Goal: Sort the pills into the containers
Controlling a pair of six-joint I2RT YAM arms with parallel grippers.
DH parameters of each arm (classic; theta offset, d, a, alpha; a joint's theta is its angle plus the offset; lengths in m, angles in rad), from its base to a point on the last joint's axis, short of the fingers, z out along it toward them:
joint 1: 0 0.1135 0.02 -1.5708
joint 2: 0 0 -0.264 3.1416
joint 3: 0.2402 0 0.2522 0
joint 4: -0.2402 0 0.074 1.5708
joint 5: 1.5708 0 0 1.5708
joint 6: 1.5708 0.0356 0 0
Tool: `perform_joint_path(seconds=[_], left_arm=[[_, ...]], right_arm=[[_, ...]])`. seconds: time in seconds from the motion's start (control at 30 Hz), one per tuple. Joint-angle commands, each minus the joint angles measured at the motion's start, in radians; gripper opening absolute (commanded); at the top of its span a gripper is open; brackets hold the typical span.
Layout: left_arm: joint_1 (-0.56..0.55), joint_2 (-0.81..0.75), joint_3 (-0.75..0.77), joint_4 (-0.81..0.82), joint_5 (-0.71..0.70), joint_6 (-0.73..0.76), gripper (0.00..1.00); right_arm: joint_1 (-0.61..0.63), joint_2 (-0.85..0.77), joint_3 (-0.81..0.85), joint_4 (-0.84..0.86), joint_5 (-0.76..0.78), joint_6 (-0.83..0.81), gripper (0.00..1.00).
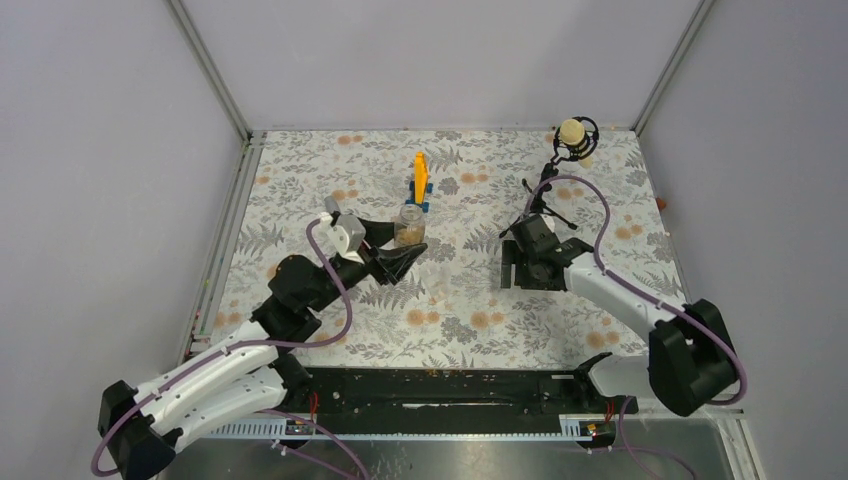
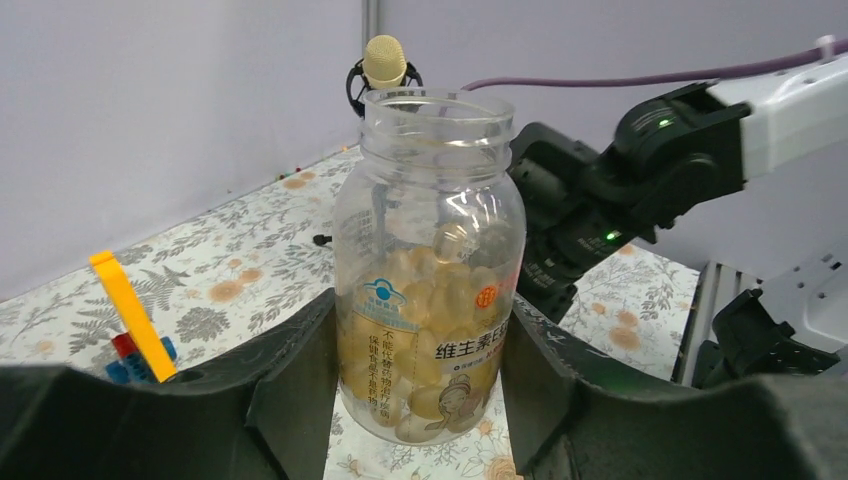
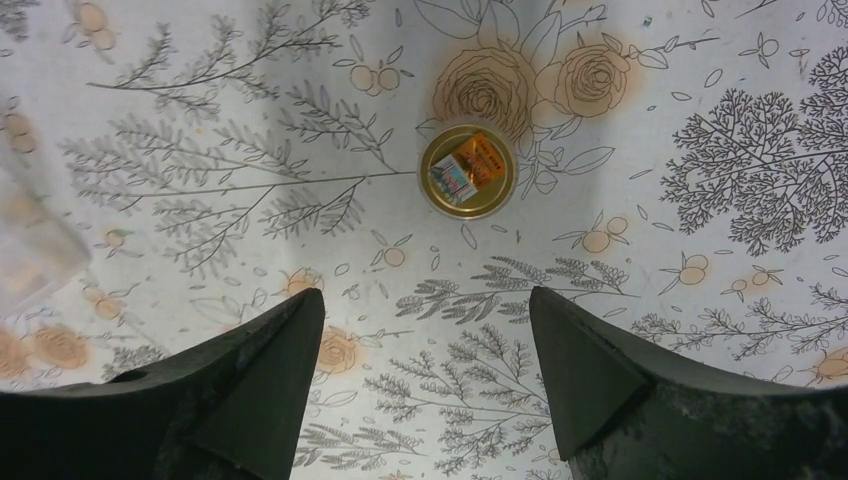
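- Left wrist: black fingers of the left gripper, foremost, clamp an upright, open-mouthed clear plastic jar of tan pills.
- Right wrist: the right gripper, jaws apart and empty, hangs above a round gold lid on floral cloth.
- Top: jar axis vertical, left of centre; the left arm is nearer, the right gripper well apart to its right.

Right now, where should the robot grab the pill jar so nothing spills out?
Grab the jar around its straight middle, coming in from the side. It stands upright with its mouth open and pills inside, so a level side grip should keep them in. The left fingers sit on either side of it.
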Motion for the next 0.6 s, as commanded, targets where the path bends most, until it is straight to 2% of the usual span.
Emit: perform_joint_path(seconds=[0.0, 0.27, 0.57], left_arm=[[0.041, 0.018, -0.035, 0.213, 0.127, -0.102, 0.00], [0.057, 0.087, -0.065, 0.294, 0.228, -0.173, 0.00], [0.058, 0.090, -0.036, 0.225, 0.244, -0.146, 0.00]], right_arm=[[-0.006, 0.086, 0.056, -0.009, 0.089, 0.020, 0.81], [-0.007, 0.198, 0.058, 0.083, 0.166, 0.001, 0.80], [-0.029, 0.285, 0.065, 0.149, 0.143, 0.015, 0.79]])
